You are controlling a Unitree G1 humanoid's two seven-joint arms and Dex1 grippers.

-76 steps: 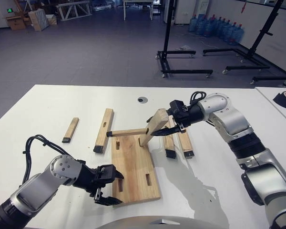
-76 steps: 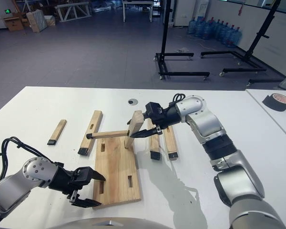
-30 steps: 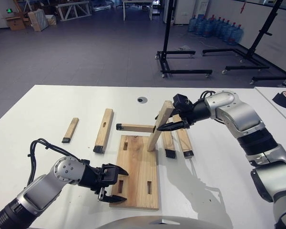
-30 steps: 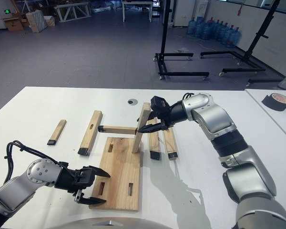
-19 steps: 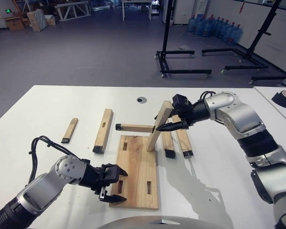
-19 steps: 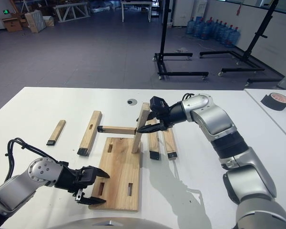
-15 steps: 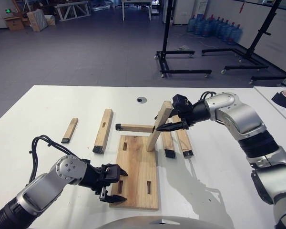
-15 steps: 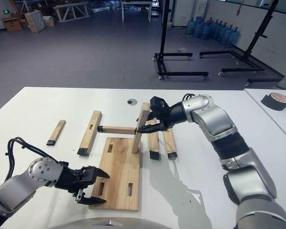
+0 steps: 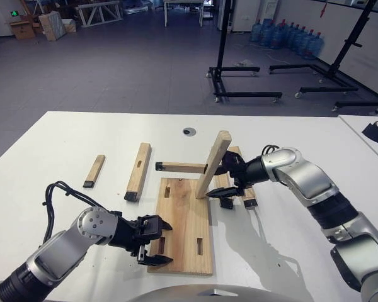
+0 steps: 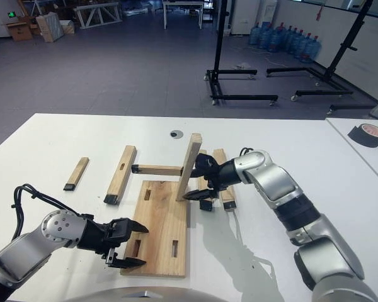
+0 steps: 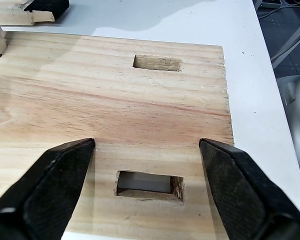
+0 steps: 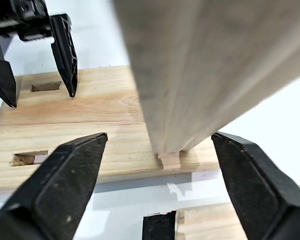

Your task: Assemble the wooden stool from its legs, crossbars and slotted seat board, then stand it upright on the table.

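Note:
The slotted seat board [image 9: 186,220] lies flat on the white table. One leg [image 9: 214,163] stands tilted at the board's far right corner, with a crossbar [image 9: 179,168] sticking out of it to the left. My right gripper [image 9: 225,189] is open, its fingers on either side of the leg's lower end [image 12: 190,100] without touching it. My left gripper [image 9: 164,242] is open at the board's near left corner, its fingers [image 11: 55,175] straddling a slot [image 11: 147,182].
A loose leg [image 9: 138,170] and a short crossbar [image 9: 93,171] lie left of the board. Two more legs [image 9: 244,187] lie right of it, behind my right gripper. A roll of tape [image 10: 365,133] sits at the far right.
My right gripper has let go of the leg's middle and dropped to its lower end, open. The leg stays standing. My left gripper has hardly moved.

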